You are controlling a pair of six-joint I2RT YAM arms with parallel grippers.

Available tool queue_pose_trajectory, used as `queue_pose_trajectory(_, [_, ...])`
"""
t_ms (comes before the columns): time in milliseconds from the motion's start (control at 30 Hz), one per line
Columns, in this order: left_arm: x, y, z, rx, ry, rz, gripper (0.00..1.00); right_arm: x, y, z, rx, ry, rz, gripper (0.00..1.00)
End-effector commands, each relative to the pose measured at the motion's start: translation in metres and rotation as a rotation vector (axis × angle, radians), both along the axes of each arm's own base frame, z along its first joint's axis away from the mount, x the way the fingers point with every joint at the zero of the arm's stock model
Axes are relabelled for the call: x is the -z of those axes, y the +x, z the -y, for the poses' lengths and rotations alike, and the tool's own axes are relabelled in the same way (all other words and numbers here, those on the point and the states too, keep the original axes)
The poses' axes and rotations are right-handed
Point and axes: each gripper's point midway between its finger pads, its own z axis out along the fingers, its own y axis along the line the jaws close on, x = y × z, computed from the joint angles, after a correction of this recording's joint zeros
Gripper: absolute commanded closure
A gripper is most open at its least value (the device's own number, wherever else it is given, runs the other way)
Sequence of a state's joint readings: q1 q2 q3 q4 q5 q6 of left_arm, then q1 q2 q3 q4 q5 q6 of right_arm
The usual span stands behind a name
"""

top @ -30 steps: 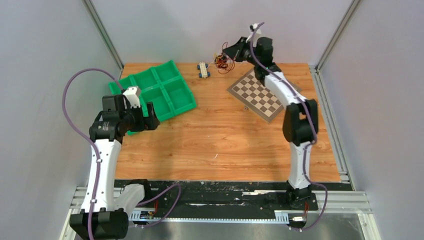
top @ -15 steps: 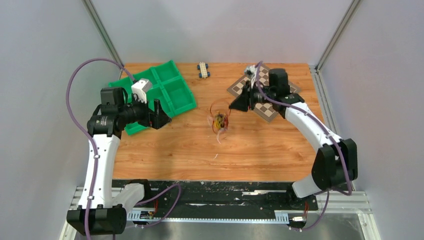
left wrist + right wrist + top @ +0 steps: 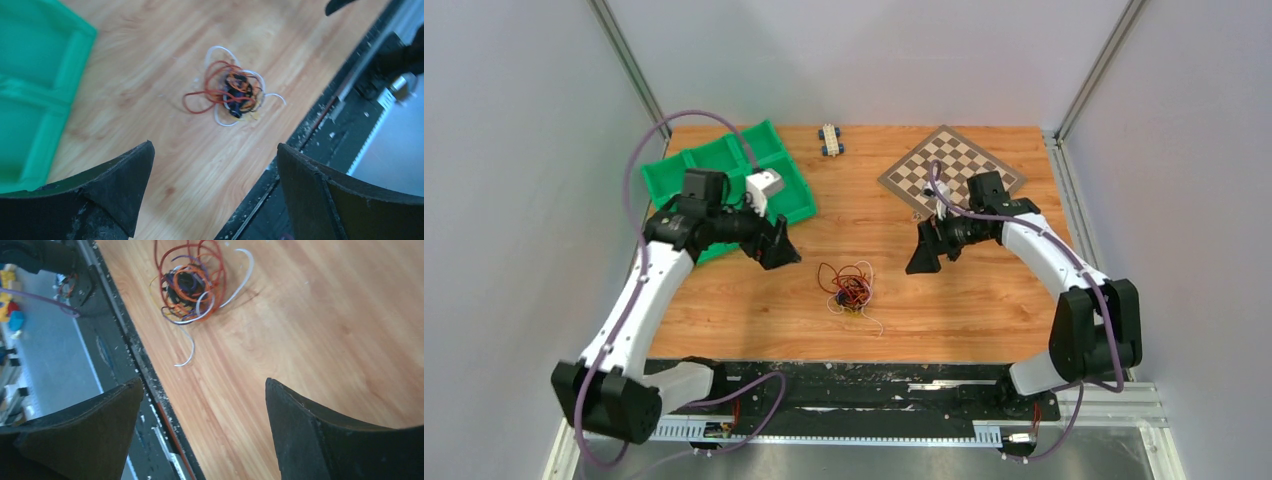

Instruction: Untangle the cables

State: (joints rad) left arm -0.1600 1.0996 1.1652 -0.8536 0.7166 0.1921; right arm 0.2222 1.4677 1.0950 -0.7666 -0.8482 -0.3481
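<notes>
The cables (image 3: 851,288) lie in one tangled knot on the desk (image 3: 984,310), close to its near edge. Just beyond the cables, the left gripper (image 3: 782,250) hovers to their left and the right gripper (image 3: 921,260) to their right, both wide open and empty. Farther back from the cables sit a green tray (image 3: 724,170) and a chessboard (image 3: 952,170)
</notes>
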Motion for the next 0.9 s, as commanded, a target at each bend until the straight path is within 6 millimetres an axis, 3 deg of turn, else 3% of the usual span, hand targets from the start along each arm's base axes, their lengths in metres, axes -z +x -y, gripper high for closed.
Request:
queue_pose_trajectory(0, [0.043, 0.001, 0.039, 0.163, -0.052, -0.083, 0.00, 0.016, -0.022, -0.017, -0.044, 0.113, -0.168, 0.11])
queue_pose_trajectory(167, [0.081, 0.021, 0.059, 0.284, 0.048, 0.054, 0.00, 0.033, -0.010, -0.038, 0.013, 0.143, -0.256, 0.11])
queue_pose_trajectory(367, [0.109, 0.011, 0.086, 0.421, 0.064, 0.077, 0.00, 0.060, -0.003, -0.077, 0.021, 0.131, -0.332, 0.16])
queue_pose_trajectory(433, [0.123, -0.001, 0.096, 0.444, 0.065, 0.061, 0.03, 0.072, -0.001, -0.088, 0.019, 0.120, -0.359, 0.19])
queue_pose_trajectory(667, [0.155, 0.003, 0.115, 0.312, 0.021, -0.121, 0.26, 0.102, 0.021, -0.121, 0.033, 0.112, -0.392, 0.23])
queue_pose_trajectory(767, [0.175, 0.012, 0.116, 0.250, 0.035, -0.180, 0.31, 0.107, 0.019, -0.136, -0.003, 0.120, -0.418, 0.36])
queue_pose_trajectory(867, [0.186, 0.013, 0.120, 0.234, 0.030, -0.228, 0.33, 0.105, 0.016, -0.142, -0.020, 0.128, -0.425, 0.58])
